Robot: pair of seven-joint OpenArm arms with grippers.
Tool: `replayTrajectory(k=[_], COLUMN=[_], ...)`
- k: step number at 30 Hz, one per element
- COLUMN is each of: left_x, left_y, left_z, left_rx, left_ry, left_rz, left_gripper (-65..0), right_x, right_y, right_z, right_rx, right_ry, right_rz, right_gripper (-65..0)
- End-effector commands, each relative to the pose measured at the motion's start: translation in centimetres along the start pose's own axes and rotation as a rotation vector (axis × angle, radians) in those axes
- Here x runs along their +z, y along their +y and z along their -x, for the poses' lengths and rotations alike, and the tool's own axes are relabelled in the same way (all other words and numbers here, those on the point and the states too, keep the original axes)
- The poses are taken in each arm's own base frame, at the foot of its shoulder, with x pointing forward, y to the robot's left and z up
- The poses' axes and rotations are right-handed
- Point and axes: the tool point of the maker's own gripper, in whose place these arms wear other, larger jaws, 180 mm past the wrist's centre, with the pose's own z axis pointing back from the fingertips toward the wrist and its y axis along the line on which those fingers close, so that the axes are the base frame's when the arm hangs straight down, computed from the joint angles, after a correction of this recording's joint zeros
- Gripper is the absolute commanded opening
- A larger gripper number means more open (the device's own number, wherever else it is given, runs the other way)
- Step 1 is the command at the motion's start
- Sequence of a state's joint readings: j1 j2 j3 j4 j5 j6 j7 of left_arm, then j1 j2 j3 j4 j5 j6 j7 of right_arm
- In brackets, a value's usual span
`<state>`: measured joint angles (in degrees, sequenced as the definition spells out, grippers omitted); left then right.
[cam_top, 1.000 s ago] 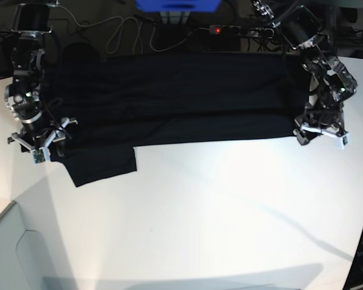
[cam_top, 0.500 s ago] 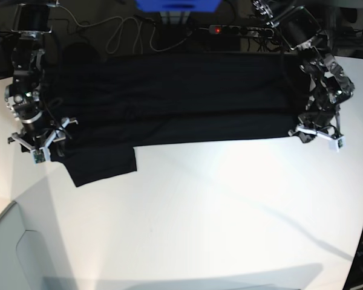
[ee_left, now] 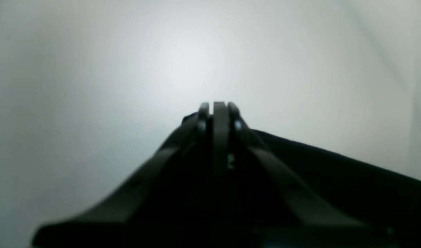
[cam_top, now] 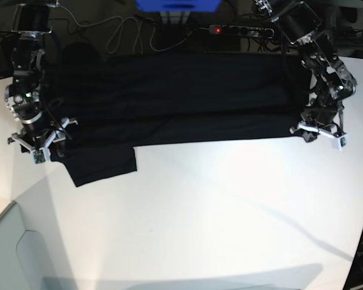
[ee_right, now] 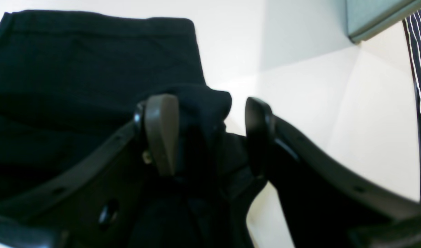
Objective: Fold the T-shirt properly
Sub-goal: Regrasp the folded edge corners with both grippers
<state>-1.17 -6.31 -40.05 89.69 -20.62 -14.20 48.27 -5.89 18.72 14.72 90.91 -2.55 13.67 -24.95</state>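
White table (cam_top: 218, 205), plain black T-shirt (cam_top: 169, 96); left tool (ee_left: 215, 106) pinching hem, right tool (ee_right: 203, 134) agape

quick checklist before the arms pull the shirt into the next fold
1. Left tool shut: ok, jaws together at the T-shirt edge.
2. Left tool holds cloth: cannot tell, the pinch is too dark.
3. Right tool shut on cloth: not ok, jaws apart, a bunch of fabric between them.
4. Shirt spread flat: ok, a sleeve lies toward the front.
5. Table in front of the shirt bare: ok.
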Motion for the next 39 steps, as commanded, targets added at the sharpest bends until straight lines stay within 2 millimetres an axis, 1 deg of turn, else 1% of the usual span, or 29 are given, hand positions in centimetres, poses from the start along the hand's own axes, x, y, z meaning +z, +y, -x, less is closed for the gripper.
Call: replayTrajectory(k=[1,4,5,8,9,10,18,22,24,27,29,33,34,36,38,39], left_x=[0.3,0.3,0.3,0.4,0.5,0.5,0.6,0.8,0.8,0.7,0.7,0.9,1.0,1.0,1.0,1.0], left_y=[-0.2,-0.1,-0.1,0.0,0.0,0.0,0.2,0.3,0.3,0.4,0.5,0.6,0.7,0.6,0.6,0.6], left_z=[-1.9,-1.8,-1.8,-1.3,-1.3,-1.1,-1.0,-0.3,-0.2,0.1,0.3,0.3,0.3,0.3,0.3,0.3], left_rx=[-0.015,-0.015,-0.015,-0.014,-0.016,-0.016,-0.01,-0.013,-0.016,-0.012,-0.013,-0.012,-0.011,-0.01,-0.009,-0.01], left_ry=[-0.052,-0.05,-0.05,-0.039,-0.043,-0.039,-0.038,-0.023,-0.02,-0.013,-0.009,-0.011,-0.012,-0.012,-0.013,-0.011], left_rz=[0.008,0.006,0.006,0.004,0.004,0.003,-0.002,-0.002,-0.003,-0.004,-0.006,-0.009,-0.01,-0.008,-0.007,-0.008], left_gripper=[-65.0,-65.0,-63.4,-49.8,-47.2,-46.9,-47.0,-47.8,-52.9,-65.0,-65.0,-65.0,-65.0,-65.0,-65.0,-65.0], right_x=[0.2,0.2,0.2,0.2,0.2,0.2,0.2,0.2,0.3,0.3,0.3,0.8,1.0,1.3,1.0,0.8], right_y=[-0.8,-0.8,-0.8,-0.7,-0.7,-0.7,-0.7,-0.7,-0.7,-0.9,-1.0,-1.0,-0.9,-0.8,-0.8,-0.9], right_z=[-1.8,-1.8,-1.8,-1.8,-1.7,-1.7,-1.6,-1.5,-1.5,-1.7,-1.9,-3.3,-3.7,-4.3,-4.6,-5.4], right_rx=[0.009,0.009,0.009,0.01,0.01,0.01,0.01,0.01,0.009,0.007,0.008,0.022,0.027,0.032,0.032,0.027], right_ry=[-0.056,-0.056,-0.056,-0.056,-0.054,-0.053,-0.051,-0.05,-0.05,-0.055,-0.06,-0.097,-0.107,-0.123,-0.13,-0.145], right_rz=[0.017,0.017,0.017,0.016,0.015,0.015,0.014,0.014,0.015,0.021,0.021,0.027,0.028,0.029,0.026,0.029], right_gripper=[-35.3,-35.3,-35.3,-35.3,-35.3,-35.3,-35.3,-35.3,-35.3,-35.3,-35.3,-35.0,-33.9,-29.1,-25.5,-24.1])
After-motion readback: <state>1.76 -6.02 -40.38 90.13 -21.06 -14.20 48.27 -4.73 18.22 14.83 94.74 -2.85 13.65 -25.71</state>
